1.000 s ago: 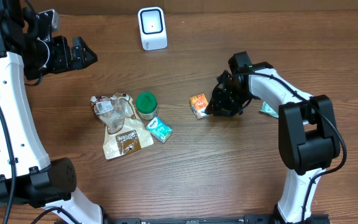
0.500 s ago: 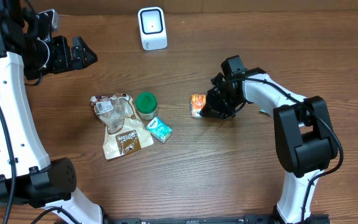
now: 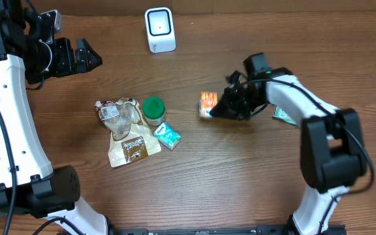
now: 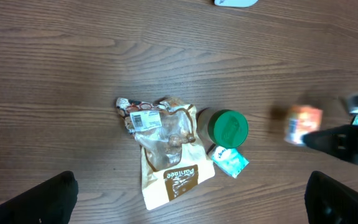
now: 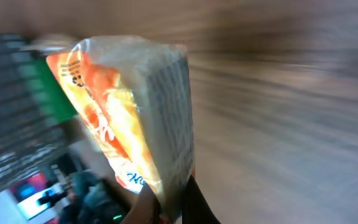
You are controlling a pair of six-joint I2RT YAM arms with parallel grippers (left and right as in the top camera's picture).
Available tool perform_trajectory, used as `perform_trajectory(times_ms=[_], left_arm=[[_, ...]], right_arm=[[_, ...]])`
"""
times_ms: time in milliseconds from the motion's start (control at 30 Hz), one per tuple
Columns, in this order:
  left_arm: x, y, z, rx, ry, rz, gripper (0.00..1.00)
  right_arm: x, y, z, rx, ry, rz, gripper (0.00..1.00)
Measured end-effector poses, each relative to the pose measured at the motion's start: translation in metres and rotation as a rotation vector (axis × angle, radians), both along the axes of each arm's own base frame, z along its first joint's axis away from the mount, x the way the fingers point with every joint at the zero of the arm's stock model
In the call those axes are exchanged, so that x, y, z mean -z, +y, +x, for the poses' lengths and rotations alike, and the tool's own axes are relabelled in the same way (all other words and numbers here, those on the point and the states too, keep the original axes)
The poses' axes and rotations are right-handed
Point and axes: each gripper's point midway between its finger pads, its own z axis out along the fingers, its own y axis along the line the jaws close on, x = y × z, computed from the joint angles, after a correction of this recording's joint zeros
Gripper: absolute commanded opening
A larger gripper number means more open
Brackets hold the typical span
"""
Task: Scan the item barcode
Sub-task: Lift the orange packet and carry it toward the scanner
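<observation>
While right gripper (image 3: pixel 219 110) clamps orange packet (image 3: pixel 207 104) by edge, it looks light, crinkly — slip risk | left gripper (image 3: pixel 89 56) agape, empty

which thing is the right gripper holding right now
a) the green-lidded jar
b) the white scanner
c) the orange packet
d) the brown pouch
C: the right gripper is shut on the orange packet, and the right wrist view shows the packet's edge pinched between its fingers.
</observation>
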Motion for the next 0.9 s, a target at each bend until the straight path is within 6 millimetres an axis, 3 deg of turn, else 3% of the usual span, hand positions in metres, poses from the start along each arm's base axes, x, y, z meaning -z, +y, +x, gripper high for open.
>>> perform_trajectory(times_ms=[167, 467, 633, 900], left_arm=[[0.000, 0.000, 0.000, 0.000, 0.000, 0.000, 1.00], [0.000, 0.000, 0.000, 0.000, 0.000, 0.000, 1.00], [0.000, 0.000, 0.000, 0.000, 0.000, 0.000, 1.00], [0.000, 0.000, 0.000, 0.000, 0.000, 0.000, 1.00]], right_arm=[[-0.072, 0.007, 0.001, -0.018, -0.110, 0.211, 0.04], [-0.145, 0.030, -0.005, -0.162, -0.217, 0.612, 0.04], [-0.167, 0.032, -0.012, -0.200, -0.188, 0.733, 0.04], [-0.175, 0.032, -0.015, -0.206, -0.144, 0.776, 0.04]])
